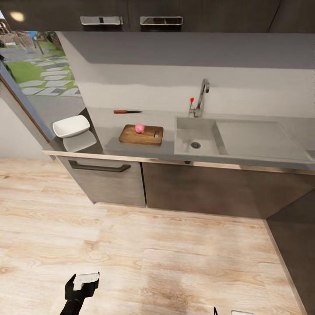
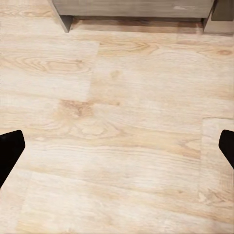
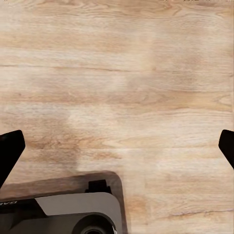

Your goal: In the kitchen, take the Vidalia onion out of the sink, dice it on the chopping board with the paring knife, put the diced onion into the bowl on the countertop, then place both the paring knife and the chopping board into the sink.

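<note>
The pinkish Vidalia onion [image 1: 139, 127] sits whole on the brown chopping board [image 1: 131, 136], which lies on the grey countertop [image 1: 109, 127] just left of the sink [image 1: 192, 129]. The red-handled paring knife [image 1: 127, 112] lies behind the board near the wall. The white bowl [image 1: 71, 126] stands at the counter's left end. My left gripper [image 1: 82, 283] hangs low over the floor, far from the counter; in the left wrist view it [image 2: 118, 146] is open and holds nothing. My right gripper [image 3: 117, 146] is open too, over bare floor.
The sink basin has a round drain [image 1: 195, 145], a chrome tap [image 1: 201, 97] with a red knob and a drainboard [image 1: 258, 140] on its right. Grey cabinet fronts [image 1: 105, 183] stand below. Wide wooden floor [image 1: 153, 253] separates me from the counter. My base [image 3: 73, 209] shows under the right gripper.
</note>
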You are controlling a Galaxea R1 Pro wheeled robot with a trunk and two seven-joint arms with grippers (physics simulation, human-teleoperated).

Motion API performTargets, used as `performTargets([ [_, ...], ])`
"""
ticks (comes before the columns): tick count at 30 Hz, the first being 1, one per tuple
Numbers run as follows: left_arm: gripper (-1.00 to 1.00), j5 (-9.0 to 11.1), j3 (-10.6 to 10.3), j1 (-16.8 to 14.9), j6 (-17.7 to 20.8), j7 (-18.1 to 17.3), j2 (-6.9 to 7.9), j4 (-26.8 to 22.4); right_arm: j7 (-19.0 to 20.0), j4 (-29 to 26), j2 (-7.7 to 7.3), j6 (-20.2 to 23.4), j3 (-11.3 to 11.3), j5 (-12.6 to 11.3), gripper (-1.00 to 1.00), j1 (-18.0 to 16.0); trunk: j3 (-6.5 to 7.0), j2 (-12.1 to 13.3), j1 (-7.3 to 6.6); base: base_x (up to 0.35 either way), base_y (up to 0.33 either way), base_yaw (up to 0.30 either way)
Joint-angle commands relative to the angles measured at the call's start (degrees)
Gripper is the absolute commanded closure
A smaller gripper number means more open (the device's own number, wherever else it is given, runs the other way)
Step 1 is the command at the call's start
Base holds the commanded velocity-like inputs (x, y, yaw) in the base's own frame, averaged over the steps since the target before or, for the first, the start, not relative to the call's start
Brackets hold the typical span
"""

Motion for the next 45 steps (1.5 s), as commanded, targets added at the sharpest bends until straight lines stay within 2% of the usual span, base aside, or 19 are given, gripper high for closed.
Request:
performTargets([
  [1, -1.00, 0.0, -0.5, -0.1, -0.3, 0.4, 0.00, 0.2, -0.4, -0.1, -0.07, -0.2, 0.5, -0.3, -1.00, -0.1, 0.01, -0.1, 0.03, 0.000, 0.005, 0.000],
  [7, -1.00, 0.0, -0.5, -0.1, -0.3, 0.4, 0.03, 0.2, -0.4, 0.0, -0.07, -0.2, 0.5, -0.3, -1.00, -0.1, 0.55, -0.1, 0.03, 0.000, 0.148, 0.000],
  [23, -1.00, 0.0, -0.4, -0.1, -0.2, 0.4, 0.15, 0.2, -0.4, 0.0, -0.07, -0.2, 0.5, -0.3, -1.00, -0.1, 2.00, -0.1, 0.03, 0.012, 0.285, 0.000],
  [45, -1.00, 0.0, -0.4, -0.1, -0.2, 0.4, 0.45, 0.2, -0.4, 0.0, -0.07, -0.2, 0.5, -0.3, -1.00, -0.1, 3.99, -0.1, 0.03, 0.163, 0.279, 0.000],
])
